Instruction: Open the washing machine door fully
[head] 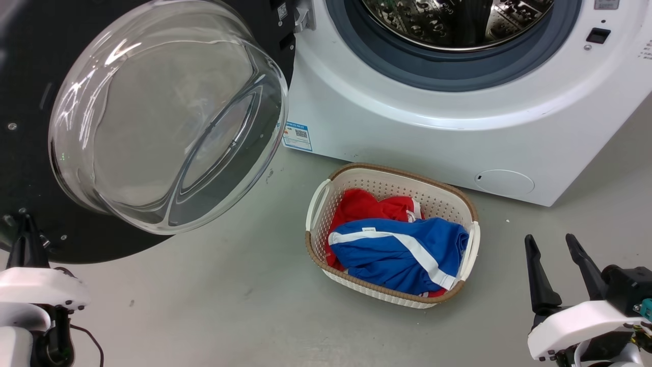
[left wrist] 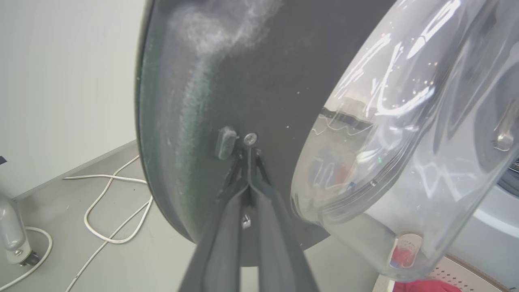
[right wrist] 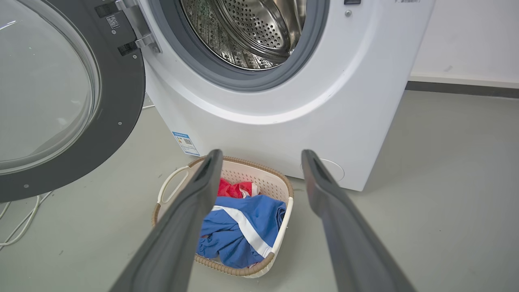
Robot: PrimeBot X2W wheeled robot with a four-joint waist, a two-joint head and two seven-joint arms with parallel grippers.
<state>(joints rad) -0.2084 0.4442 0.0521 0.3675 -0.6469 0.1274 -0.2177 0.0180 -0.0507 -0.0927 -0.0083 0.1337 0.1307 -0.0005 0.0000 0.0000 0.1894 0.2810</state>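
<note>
Head view, door: the washing machine door (head: 168, 117) stands swung off the washing machine (head: 458, 137), its glass bowl bulging just above the left hand (head: 24, 227).
Left hand: fingers pressed together, pinching nothing; in the left wrist view the tips touch the door's black inner face just below a screw (left wrist: 250, 139), beside a small grey nub (left wrist: 225, 142).
Why held so: by my judgement, a closed pair makes a stiff prod for pushing the door round its hinge (right wrist: 140, 38).
Right hand (head: 550, 239): fingers spread, empty, well apart from the door; likely parked out of the swing.
Basket (head: 471, 234): on the floor (head: 204, 306) ahead of the right hand, seen between its fingers in the right wrist view, just before the machine; probably staged for loading.
Progress: drum opening (right wrist: 251, 36) fully uncovered; the door looks wide open, perhaps with a little travel left.
Count: one door, one machine, one basket, two garments (red garment (head: 361, 204), blue garment (head: 402, 250)), two hands of two fingers each; white cable (left wrist: 109, 194) loops left of the left hand, number unclear.
</note>
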